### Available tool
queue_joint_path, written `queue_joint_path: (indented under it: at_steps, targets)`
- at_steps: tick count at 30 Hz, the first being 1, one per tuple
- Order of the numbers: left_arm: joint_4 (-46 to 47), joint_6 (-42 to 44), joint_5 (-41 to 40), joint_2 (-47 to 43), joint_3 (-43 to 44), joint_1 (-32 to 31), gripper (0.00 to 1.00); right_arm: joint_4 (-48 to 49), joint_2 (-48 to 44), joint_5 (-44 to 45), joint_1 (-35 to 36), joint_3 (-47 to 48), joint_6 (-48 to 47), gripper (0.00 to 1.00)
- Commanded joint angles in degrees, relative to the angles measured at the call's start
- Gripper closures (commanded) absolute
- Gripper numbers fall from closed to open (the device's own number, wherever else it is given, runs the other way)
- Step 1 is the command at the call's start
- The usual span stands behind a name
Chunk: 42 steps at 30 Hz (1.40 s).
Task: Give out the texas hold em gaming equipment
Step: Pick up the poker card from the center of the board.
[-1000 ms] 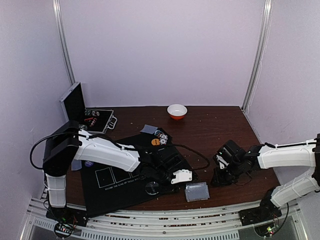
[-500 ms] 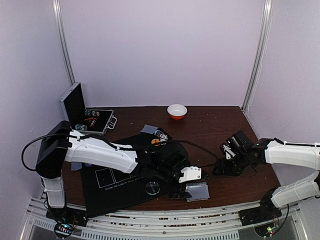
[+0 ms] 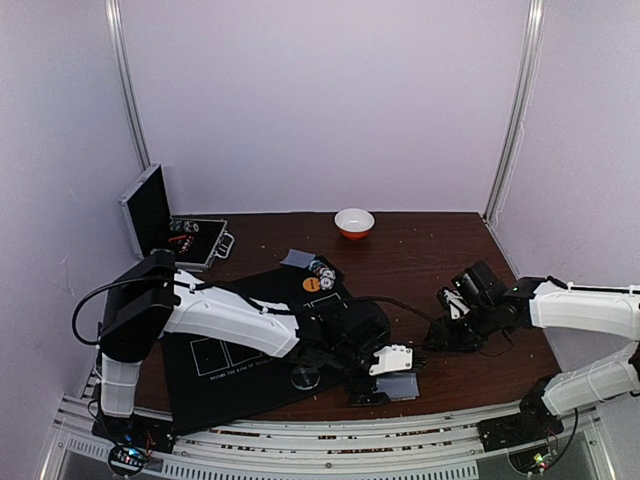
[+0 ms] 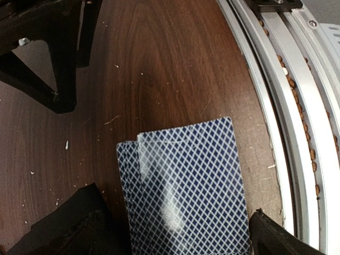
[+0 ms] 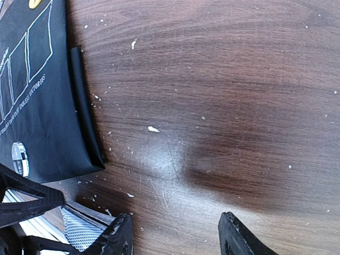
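Landmark: black mat. The deck of cards, lattice backs up, lies on the bare table just off the mat's near right corner, between the mat and the metal rail. The top card sits a shade askew, and one card's edge peeps out on the mat side. Change noted: a second ago my left gripper hung over the mat's near right part, by the clear disc, with its jaws partly closed. It has since swung off the mat and come down at the deck, jaws spread as wide as they go. Its fingers stand either side of the deck with nothing gripped. Whether the mat-side finger touches the card edges, I cannot tell. My right gripper, off the mat's right edge and beyond the deck, was nearly closed a second ago. Now its jaws stand moderately apart over bare wood, holding nothing. Reading: the deck is bracketed but not yet lifted. The two mat boxes I can see are empty; my left arm hides the rest. Dealing looks barely begun. Cards are thin and slick, so a careless squeeze could fan them toward the rail.
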Motion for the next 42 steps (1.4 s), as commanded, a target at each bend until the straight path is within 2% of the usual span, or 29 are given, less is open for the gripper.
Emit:
queue_joint_path:
  at_steps: [1,8,15,28,31,35,42]
  targets:
    - [1.74,-1.90,0.61,1.15,2.57,-0.28,0.02,0.11,0.04,-0.81,-0.29,-0.93,-0.81,0.42]
    - [0.32,-1.95,-0.90,2.52,3.47,-0.49,0.02,-0.07,-0.17,-0.97,-0.29,-0.63,-1.07,0.42]
    - [-2.35,-2.23,5.35,3.73,5.72,-0.49,0.02,-0.49,-0.17,-0.94,-0.29,-0.43,-1.42,0.42]
    - [-3.29,-3.89,-2.26,6.40,6.47,-0.40,0.02,-0.60,-0.09,-1.24,-0.27,0.16,-2.10,0.42]
    - [-3.58,-3.61,-1.71,6.71,6.62,-0.40,0.02,-0.65,0.00,-1.39,-0.29,0.48,-2.32,0.42]
    - [-3.61,-3.12,-0.78,7.04,6.71,-0.42,0.11,-0.45,0.19,-1.49,-0.28,0.38,-2.43,0.42]
    - [-4.29,-1.31,1.68,5.84,5.75,-0.40,0.37,0.53,0.22,-3.52,-0.29,0.48,-2.56,0.42]
